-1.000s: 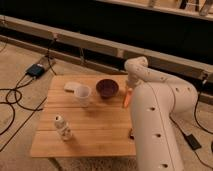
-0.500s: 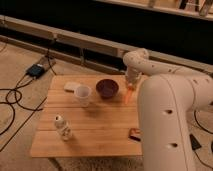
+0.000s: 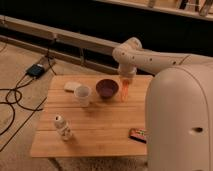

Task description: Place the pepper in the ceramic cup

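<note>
Presently, one wooden table is recorded, bearing one purple bowl, one ceramic cup, one clear bottle and one dark bar. One gripper is found just right of the bowl, closed on the one pepper, which is held upright, apart from the cup.

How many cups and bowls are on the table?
2: a small white ceramic cup mid-table; a dark purple bowl to its right. The gripper hangs right of that bowl. Others possibly hidden.
</note>
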`<action>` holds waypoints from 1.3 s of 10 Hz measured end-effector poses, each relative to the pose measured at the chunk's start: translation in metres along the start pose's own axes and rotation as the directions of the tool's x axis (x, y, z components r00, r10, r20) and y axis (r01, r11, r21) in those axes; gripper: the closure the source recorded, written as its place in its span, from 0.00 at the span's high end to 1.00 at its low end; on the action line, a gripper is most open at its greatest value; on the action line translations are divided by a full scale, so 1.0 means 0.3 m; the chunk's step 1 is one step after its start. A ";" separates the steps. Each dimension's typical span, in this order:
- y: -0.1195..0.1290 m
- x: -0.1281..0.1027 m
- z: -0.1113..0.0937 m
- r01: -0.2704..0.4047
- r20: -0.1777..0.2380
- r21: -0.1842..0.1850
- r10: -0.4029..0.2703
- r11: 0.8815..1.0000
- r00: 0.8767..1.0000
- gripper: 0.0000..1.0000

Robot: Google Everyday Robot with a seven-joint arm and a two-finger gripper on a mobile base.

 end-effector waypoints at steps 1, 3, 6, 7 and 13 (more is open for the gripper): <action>0.068 0.004 -0.042 0.043 0.044 -0.013 -0.043 0.999 0.998 0.00; 0.189 0.003 -0.099 0.106 0.113 -0.049 -0.100 0.993 0.989 0.00; 0.374 -0.014 -0.178 0.215 0.237 -0.100 -0.187 0.971 0.953 0.00; 0.417 -0.013 -0.190 0.250 0.266 -0.110 -0.214 0.962 0.940 0.00; 0.638 0.026 -0.171 0.414 0.398 -0.165 -0.324 0.895 0.859 0.00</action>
